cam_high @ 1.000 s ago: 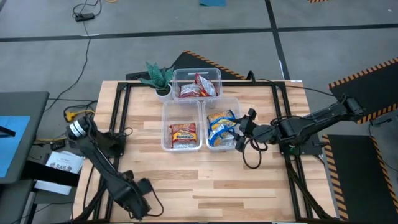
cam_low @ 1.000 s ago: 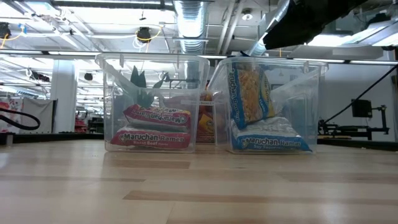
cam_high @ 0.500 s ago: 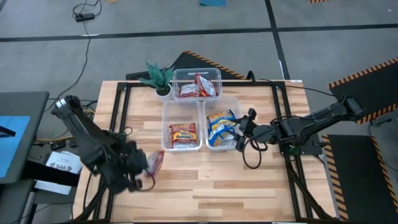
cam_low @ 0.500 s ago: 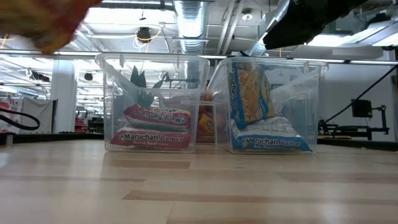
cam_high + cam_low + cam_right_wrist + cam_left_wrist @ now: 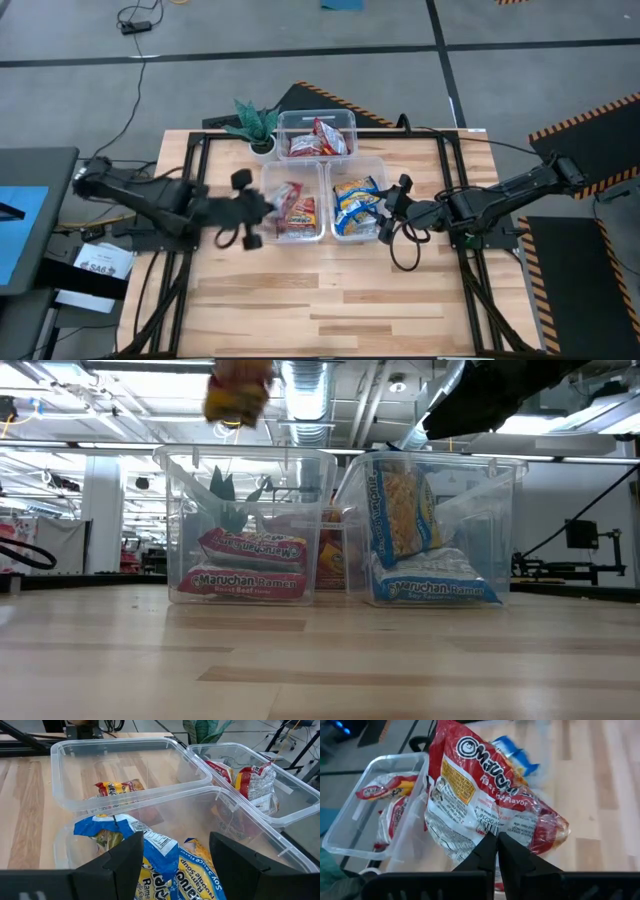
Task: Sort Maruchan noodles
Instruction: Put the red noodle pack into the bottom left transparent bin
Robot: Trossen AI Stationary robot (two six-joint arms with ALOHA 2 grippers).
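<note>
My left gripper (image 5: pixel 262 208) is shut on a red-and-silver Maruchan noodle packet (image 5: pixel 287 198), which hangs over the left near clear bin (image 5: pixel 268 232). The packet's printed back (image 5: pixel 485 795) fills the left wrist view, and its blurred shape (image 5: pixel 238 390) is high in the low view. The left near bin holds red-orange packets (image 5: pixel 240 582). The right near bin (image 5: pixel 356 238) holds blue packets (image 5: pixel 355 203). The far bin (image 5: pixel 347 120) holds red-and-silver packets (image 5: pixel 318 138). My right gripper (image 5: pixel 175 845) stands open at the blue packets' bin. My left gripper pinches the red-and-silver packet by one edge (image 5: pixel 492 831), near the barcode, between its two shut fingers. The fingers come from the table's left, slanting down. The packet sticks out beyond the fingertips, lifted clear above the left near bin.
A small green potted plant (image 5: pixel 255 125) stands at the far bin's left. The wooden table (image 5: pixel 350 300) shows bare boards in front of the bins. A dark cable (image 5: pixel 403 255) loops below my right arm.
My left gripper has risen from the table's near left corner and swung toward the far right, to the left near bin. It has tipped from pointing down to a slant about halfway to level. It stays shut on the red-and-silver packet, which has come along, clear of the table.
</note>
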